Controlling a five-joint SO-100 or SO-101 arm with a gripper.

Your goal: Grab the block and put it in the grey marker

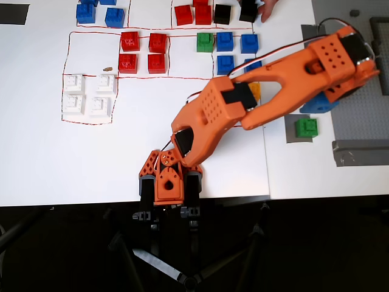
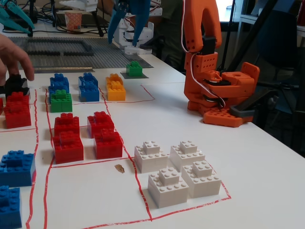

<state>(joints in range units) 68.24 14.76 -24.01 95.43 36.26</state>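
Note:
A green block (image 1: 306, 127) sits on the small grey marker (image 1: 292, 137) at the right of the overhead view. In the fixed view the block (image 2: 134, 69) rests on the marker (image 2: 125, 75) at the back. My gripper (image 2: 126, 38) has blue fingers (image 2: 116, 21), spread open and empty, hanging above the table just beyond the block without touching it. In the overhead view the gripper (image 1: 316, 108) is mostly hidden under the orange wrist, just beyond the block. A second green block (image 1: 205, 41) stands among the blue blocks, also seen in the fixed view (image 2: 61, 101).
Red blocks (image 1: 142, 52), white blocks (image 1: 89, 94), blue blocks (image 1: 237, 48) and orange-yellow blocks (image 2: 116, 88) stand in red-lined fields. A person's hand (image 2: 12, 52) touches a black block at the far side. A studded baseplate (image 1: 364, 115) and grey strip (image 1: 358, 152) lie right.

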